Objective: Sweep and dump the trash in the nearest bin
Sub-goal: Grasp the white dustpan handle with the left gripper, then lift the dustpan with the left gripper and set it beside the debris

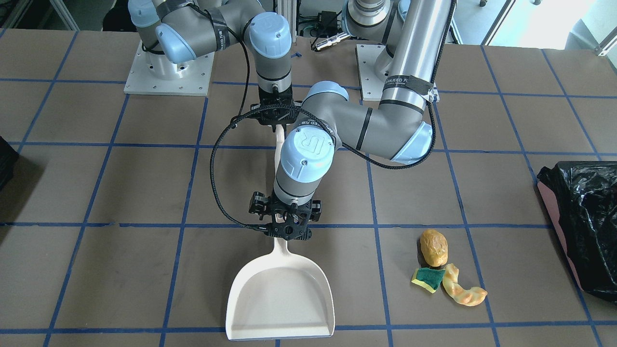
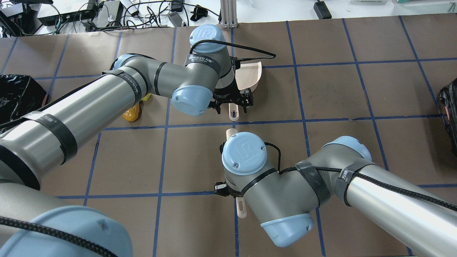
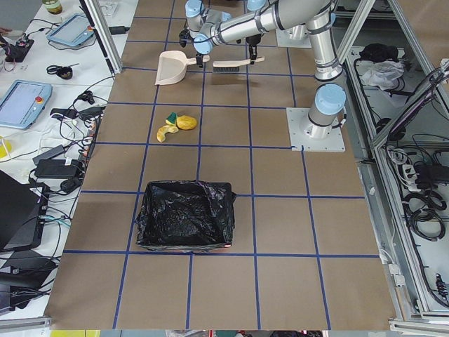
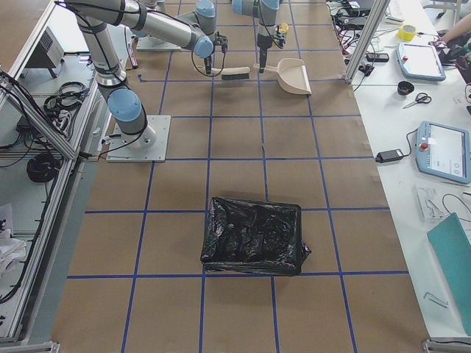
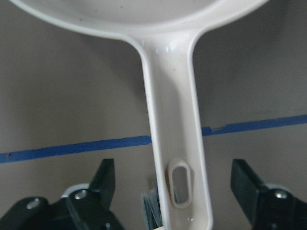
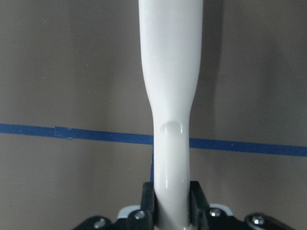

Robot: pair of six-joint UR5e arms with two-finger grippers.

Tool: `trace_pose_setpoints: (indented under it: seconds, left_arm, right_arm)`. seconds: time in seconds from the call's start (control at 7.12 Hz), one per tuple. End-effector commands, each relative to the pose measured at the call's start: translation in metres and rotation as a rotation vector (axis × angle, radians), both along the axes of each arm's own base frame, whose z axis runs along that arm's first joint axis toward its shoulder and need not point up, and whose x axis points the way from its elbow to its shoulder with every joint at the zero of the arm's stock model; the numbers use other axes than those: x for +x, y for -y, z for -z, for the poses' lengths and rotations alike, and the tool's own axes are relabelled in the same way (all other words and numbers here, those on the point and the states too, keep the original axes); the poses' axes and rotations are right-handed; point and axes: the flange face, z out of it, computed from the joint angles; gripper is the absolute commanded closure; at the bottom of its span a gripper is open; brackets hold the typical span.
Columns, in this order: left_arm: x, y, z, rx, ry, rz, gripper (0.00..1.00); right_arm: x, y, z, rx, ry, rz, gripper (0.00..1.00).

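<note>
Front view: left claw point(image 1: 285, 226) spread, straddling pan point(image 1: 282, 299) handle, not yet closed. Right claw point(image 6: 171, 203) pinching brush point(image 6: 170, 86) handle. Trash point(image 1: 428, 278) on bench point(image 1: 96, 193) at 4 o'clock from left claw, apart from pan. Pan axis 12–6, mouth at 6. Bin point(image 1: 585, 221) at 3. Judged: left arm nearer.

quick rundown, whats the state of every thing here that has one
left pincer: open, fingers either side of the dustpan handle
right pincer: shut on the brush handle
dustpan: tilted on the table, handle end raised, empty, not gripped
brush: held by its handle
potato lump, sponge piece, pastry piece: loose on the table, bunched together, unswept
bin: upright, open, no trash visible inside
</note>
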Motion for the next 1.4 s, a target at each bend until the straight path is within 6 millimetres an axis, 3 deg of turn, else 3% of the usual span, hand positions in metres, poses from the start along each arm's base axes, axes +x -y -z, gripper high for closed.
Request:
trace_pose_setpoints:
  seconds: [0.0,0.14,0.28,0.42,0.7,0.84,1.26]
  left_arm:
    - [0.000,0.000,-0.001,-0.006,-0.002,0.043,0.69]
    - [0.000,0.000,0.001,-0.004,-0.001,0.058,0.81]
    - [0.000,-0.001,-0.002,-0.009,-0.001,0.060,0.83]
    - [0.000,-0.001,-0.007,-0.020,-0.006,0.060,0.94]
    - [0.009,-0.001,-0.028,-0.048,0.028,0.110,0.94]
    - [0.024,-0.003,-0.040,-0.037,0.102,0.101,0.92]
    - [0.109,0.014,-0.083,-0.028,0.144,0.114,0.91]
  right_arm:
    - [0.000,0.000,0.000,0.000,0.001,0.001,0.92]
    - [0.000,0.000,0.000,0.000,0.001,0.001,0.92]
    - [0.000,0.000,0.000,0.000,0.002,0.001,0.92]
    - [0.000,0.000,0.000,0.000,0.002,0.001,0.92]
    - [0.000,0.000,0.000,0.000,0.002,0.001,0.92]
    - [0.000,0.000,-0.001,-0.001,0.003,0.001,0.92]
    - [0.002,0.002,-0.005,0.015,-0.004,0.044,0.92]
